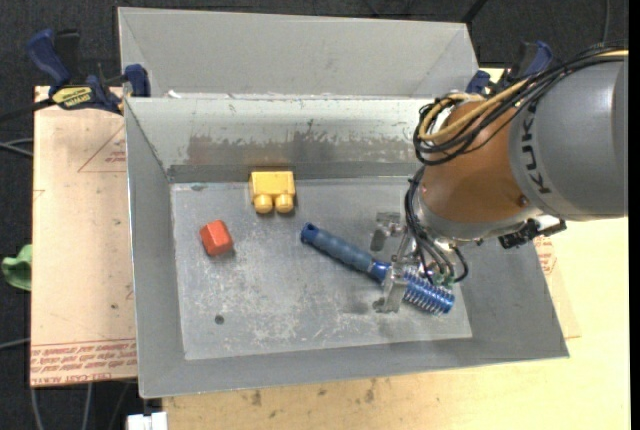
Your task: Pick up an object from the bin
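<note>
Gripper is released, straddling the neck of the blue brush, which lies near the right edge of the bin. We'd centre on the neck, stay low, and close square across it so the round handle can't roll out.

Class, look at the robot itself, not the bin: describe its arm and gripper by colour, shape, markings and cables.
The arm is a thick, rounded, silver-grey link with dark KUKA lettering on its side. Its wrist wears a smooth orange-brown cover, with black and yellow cables looped over it. Below that sits the small gripper, made of bare grey metal.
</note>
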`<state>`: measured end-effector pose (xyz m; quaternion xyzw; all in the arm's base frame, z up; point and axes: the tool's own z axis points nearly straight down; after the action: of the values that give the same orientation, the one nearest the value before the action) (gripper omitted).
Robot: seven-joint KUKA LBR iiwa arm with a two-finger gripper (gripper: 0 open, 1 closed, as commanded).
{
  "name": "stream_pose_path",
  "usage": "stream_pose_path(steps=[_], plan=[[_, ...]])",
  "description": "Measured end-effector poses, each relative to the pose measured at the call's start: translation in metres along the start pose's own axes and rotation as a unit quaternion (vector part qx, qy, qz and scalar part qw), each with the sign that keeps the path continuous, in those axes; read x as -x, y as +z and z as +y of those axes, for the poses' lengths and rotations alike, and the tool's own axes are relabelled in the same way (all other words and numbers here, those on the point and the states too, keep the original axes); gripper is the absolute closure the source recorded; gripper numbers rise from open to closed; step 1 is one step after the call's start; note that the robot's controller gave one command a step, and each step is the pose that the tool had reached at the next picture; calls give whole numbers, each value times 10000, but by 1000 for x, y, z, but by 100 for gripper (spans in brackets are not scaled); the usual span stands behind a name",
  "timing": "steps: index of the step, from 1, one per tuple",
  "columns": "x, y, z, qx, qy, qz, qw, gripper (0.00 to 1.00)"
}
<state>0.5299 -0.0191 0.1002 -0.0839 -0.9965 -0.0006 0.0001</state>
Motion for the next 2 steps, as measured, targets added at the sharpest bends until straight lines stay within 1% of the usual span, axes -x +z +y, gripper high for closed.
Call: stream_pose_path(steps=[1, 2], plan=[[16, -6, -2, 1, 365, -15, 9993, 0], [16, 31, -8, -2, 1250, 8, 9922, 0]])
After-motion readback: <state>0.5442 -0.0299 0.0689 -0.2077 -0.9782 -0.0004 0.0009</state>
